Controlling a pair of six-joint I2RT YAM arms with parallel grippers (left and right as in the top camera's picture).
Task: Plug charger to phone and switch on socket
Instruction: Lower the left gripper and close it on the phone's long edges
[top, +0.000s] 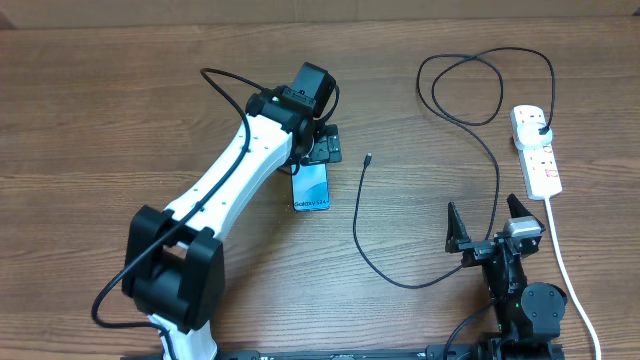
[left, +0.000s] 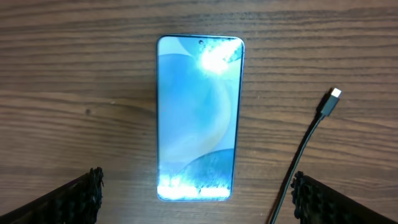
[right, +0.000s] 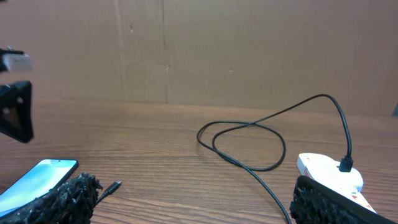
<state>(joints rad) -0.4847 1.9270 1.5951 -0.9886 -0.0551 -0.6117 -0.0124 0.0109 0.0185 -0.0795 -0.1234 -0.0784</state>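
Here the phone lies screen-up, lengthwise alongside the charger's tip end.

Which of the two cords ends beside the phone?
The thin black charger cable: its small plug tip lies free beside the phone. The thick white cord leaves the socket, far from it.
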